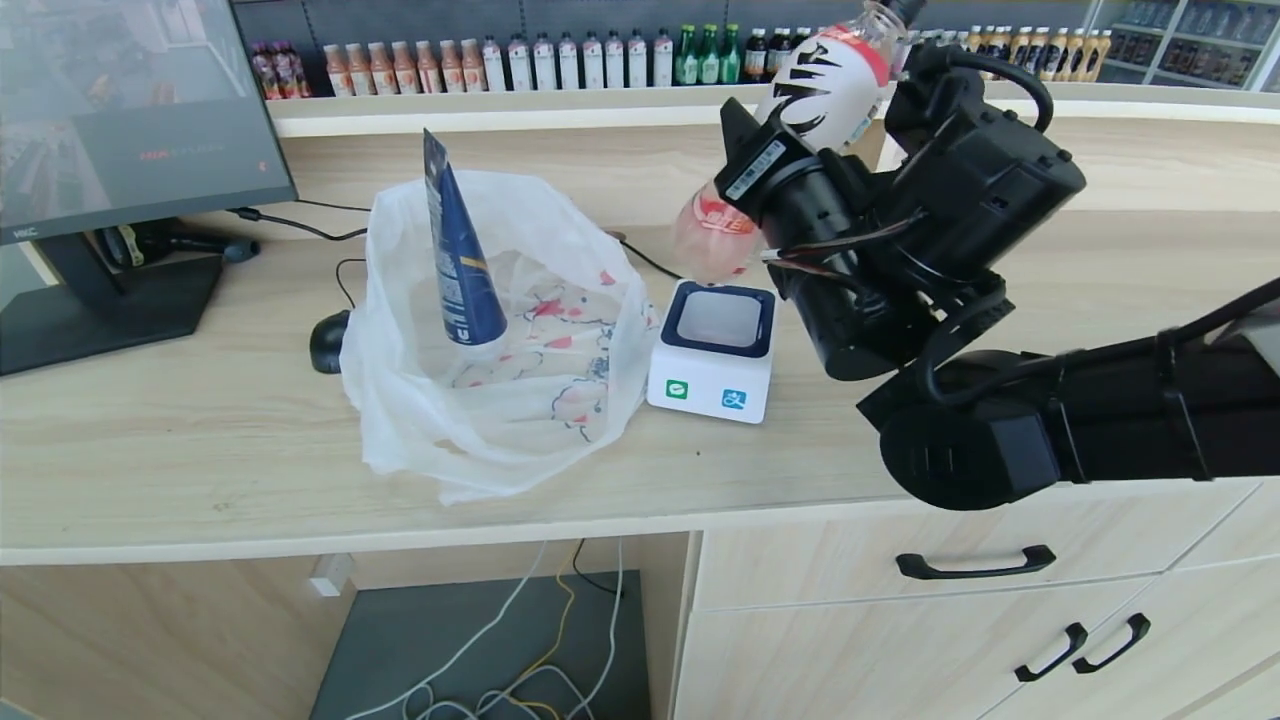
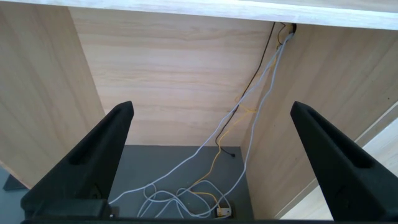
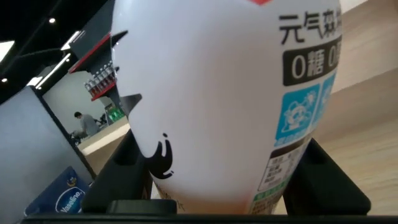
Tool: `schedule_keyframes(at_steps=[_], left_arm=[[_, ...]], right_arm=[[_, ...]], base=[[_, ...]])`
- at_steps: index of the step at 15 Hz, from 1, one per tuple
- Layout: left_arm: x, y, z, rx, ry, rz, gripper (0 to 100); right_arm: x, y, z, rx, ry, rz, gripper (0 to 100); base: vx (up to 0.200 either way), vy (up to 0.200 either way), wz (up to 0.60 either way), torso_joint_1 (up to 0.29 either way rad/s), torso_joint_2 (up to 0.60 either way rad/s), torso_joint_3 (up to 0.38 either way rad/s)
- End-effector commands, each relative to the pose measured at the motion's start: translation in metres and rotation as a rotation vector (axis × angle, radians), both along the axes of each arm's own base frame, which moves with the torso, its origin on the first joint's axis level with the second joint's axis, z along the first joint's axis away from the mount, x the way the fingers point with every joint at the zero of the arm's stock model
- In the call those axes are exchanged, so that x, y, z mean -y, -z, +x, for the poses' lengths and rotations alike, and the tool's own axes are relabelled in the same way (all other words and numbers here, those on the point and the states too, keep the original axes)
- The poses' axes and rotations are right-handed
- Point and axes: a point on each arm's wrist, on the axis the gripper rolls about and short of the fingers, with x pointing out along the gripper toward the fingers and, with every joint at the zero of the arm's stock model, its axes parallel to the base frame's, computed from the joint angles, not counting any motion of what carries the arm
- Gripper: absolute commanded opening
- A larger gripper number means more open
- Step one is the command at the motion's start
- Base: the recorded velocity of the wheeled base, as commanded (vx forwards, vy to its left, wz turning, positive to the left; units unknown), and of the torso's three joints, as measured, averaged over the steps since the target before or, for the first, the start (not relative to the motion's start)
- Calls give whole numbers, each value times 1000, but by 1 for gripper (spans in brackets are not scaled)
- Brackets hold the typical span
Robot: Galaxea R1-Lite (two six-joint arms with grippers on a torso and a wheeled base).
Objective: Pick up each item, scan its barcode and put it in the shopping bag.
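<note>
Spanning the head view, the wooden surface carries the white shopping bag (a blue tube stands inside). The right gripper clamps the tilted bottle just above the scanner. The left gripper hangs spread apart below the surface.

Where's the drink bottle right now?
In the head view, the drink bottle is held in the right gripper, tilted above the scanner beside the shopping bag.
</note>
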Motion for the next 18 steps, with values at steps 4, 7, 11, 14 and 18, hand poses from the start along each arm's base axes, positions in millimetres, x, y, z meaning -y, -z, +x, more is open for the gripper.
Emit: schedule_keyframes(at_steps=[4,7,11,14,18], left_arm=[[0,0,0,-1,1,-1,100],[0,0,0,0,-1,-1,100],[0,0,0,0,-1,-1,100],[0,0,0,0,-1,-1,100],[0,0,0,0,-1,-1,100]], right_arm=[[-7,13,5,-43,-18,60,0],[-11,16,5,-59,-60,119,0],[-17,25,8,-94,-117,215,0],[-18,28,9,-115,-160,304,0],[-17,30,11,-123,-166,320,0]], base=[[0,0,0,0,0,0],[0,0,0,0,0,0],[0,0,0,0,0,0],[0,0,0,0,0,0],[0,0,0,0,0,0]])
